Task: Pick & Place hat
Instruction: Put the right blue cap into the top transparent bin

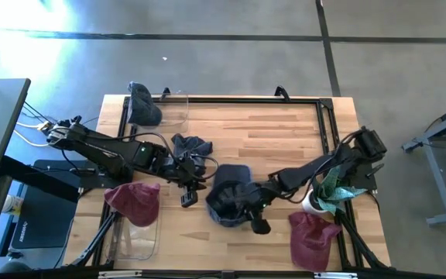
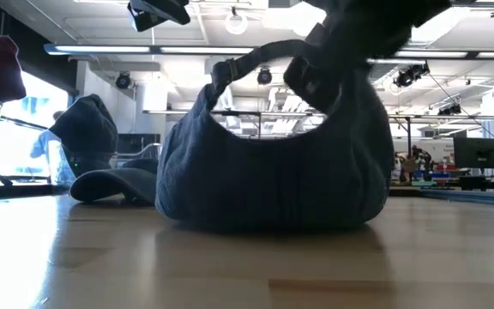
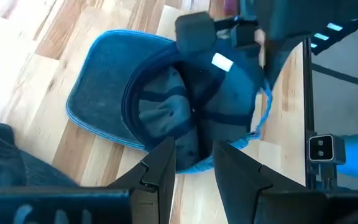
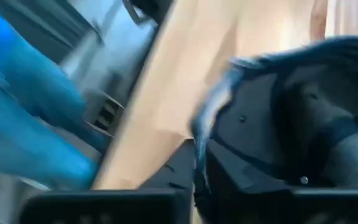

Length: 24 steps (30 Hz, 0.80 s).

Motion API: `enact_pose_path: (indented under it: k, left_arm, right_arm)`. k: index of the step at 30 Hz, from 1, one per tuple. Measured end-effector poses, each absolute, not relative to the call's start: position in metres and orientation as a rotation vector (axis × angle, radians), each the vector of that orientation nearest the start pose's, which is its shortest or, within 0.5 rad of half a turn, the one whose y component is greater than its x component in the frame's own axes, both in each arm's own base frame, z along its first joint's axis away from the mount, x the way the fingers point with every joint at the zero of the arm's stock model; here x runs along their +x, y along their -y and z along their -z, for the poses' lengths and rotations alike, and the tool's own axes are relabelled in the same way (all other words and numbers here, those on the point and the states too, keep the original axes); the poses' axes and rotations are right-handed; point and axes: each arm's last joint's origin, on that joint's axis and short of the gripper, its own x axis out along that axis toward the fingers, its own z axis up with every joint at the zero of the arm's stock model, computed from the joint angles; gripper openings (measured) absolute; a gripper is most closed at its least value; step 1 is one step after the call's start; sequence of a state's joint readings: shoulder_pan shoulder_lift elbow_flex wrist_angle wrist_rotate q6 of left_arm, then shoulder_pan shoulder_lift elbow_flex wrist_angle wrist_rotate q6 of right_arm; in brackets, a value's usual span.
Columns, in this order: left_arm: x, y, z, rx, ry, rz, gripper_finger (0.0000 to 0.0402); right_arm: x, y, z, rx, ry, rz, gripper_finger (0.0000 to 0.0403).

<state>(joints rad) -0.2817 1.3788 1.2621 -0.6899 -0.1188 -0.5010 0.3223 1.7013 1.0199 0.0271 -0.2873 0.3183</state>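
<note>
- Table (image 1: pixel 285 139): wooden top with a dark frame; the landmark for every entry below.
- Dark blue hat (image 1: pixel 229 195): lies upside down near the table's middle, toward its front edge; brim flat on the wood, hollow crown facing up. In the low view it fills the centre (image 2: pixel 273 172).
- Right gripper (image 1: pixel 255 211): at the hat's edge on the side nearer the table's right end; its fingers appear to be pinched on the hat's rim, though the blurred right wrist view does not settle it.
- Left gripper (image 1: pixel 186 186): high over the table just left of the hat; fingers (image 3: pixel 160 171) parted, holding nothing, with the hat (image 3: pixel 166 102) lying past their tips.
- Second dark hat (image 1: pixel 190 145): crumpled on the table, behind the left gripper.
- Maroon hat (image 1: pixel 132 200): on a clear stand at the table's front left corner.
- Second maroon hat (image 1: pixel 312 236): at the table's front right corner.
- Dark hat on clear stand (image 1: pixel 143 105): at the table's back left corner.
- Green plant (image 1: pixel 333 190): at the table's right edge, behind the second maroon hat.
</note>
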Motion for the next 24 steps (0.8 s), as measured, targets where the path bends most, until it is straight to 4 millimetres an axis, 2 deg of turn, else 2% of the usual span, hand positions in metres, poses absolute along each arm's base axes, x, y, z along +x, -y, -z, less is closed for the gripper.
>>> enact_pose_path:
  k: [2,5,8,10,13,17,22,24]
  left_arm:
    - [0.276,0.076,-0.324,-0.317,-0.808,-0.050,0.0103]
    - [0.276,0.076,-0.324,-0.331,-0.808,-0.056,0.0103]
    - [0.276,0.076,-0.324,-0.341,-0.807,-0.061,0.0103]
    - [0.276,0.076,-0.324,-0.340,-0.806,-0.062,0.0103]
    - [0.276,0.076,-0.324,-0.340,-0.806,-0.062,0.0103]
    - [0.277,0.076,-0.324,-0.341,-0.804,-0.062,0.0103]
    - [0.278,0.078,-0.325,-0.394,-0.794,-0.047,0.0103]
    - [0.287,0.080,-0.322,-0.407,-0.777,-0.027,0.0103]
  right_arm:
    - [0.334,-0.115,-0.216,0.390,-0.732,-0.503,0.0012]
    - [0.329,-0.098,-0.239,0.543,-0.700,-0.493,0.0023]
    - [0.325,-0.074,-0.243,0.625,-0.707,-0.364,0.0009]
    - [0.321,-0.057,-0.228,0.664,-0.772,-0.245,0.0008]
    - [0.311,-0.033,-0.190,0.736,-0.912,-0.041,0.0016]
    - [0.294,-0.012,-0.154,0.828,-1.004,0.165,0.0006]
    - [0.286,0.001,-0.139,0.912,-0.970,0.265,0.0024]
    - [0.284,0.004,-0.139,0.923,-0.980,0.274,0.0041]
